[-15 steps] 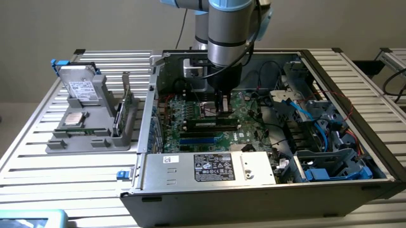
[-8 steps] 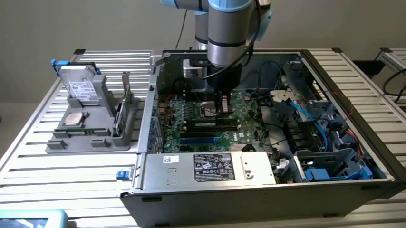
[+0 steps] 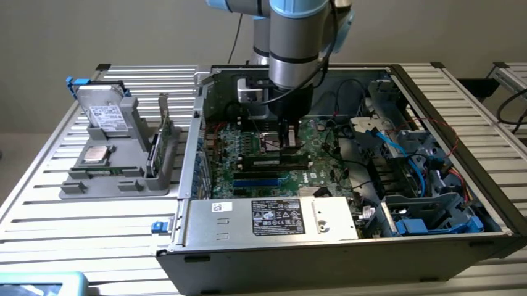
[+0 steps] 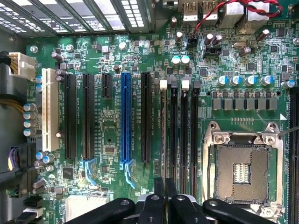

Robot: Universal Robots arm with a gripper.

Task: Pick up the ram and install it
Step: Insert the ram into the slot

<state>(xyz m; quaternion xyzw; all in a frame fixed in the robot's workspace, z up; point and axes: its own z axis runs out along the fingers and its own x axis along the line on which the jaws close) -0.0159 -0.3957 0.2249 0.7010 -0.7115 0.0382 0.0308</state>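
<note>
Inside the open computer case point(image 3: 346, 259), my gripper point(image 3: 286, 145) reaches down to the motherboard point(image 3: 247, 179). The ram point(image 3: 276, 161) stands on edge in one of the long black memory slots, directly beneath the fingers. In the wrist view it appears as a thin brownish edge point(image 4: 163, 135) running along the slot with the white latch, next to three bare slots. My gripper point(image 4: 164, 186) is shut on the near end of that edge. The fingers hide the part they hold.
The bare processor socket point(image 4: 240, 170) lies beside the memory slots. A power supply point(image 3: 272, 216) sits at the case front, with blue cables and drive cages point(image 3: 411, 179) at the exterior view's right. A grey tray point(image 3: 123, 185) outside holds a hard drive point(image 3: 107, 114), a silver processor point(image 3: 96, 154) and an upright card point(image 3: 165, 132).
</note>
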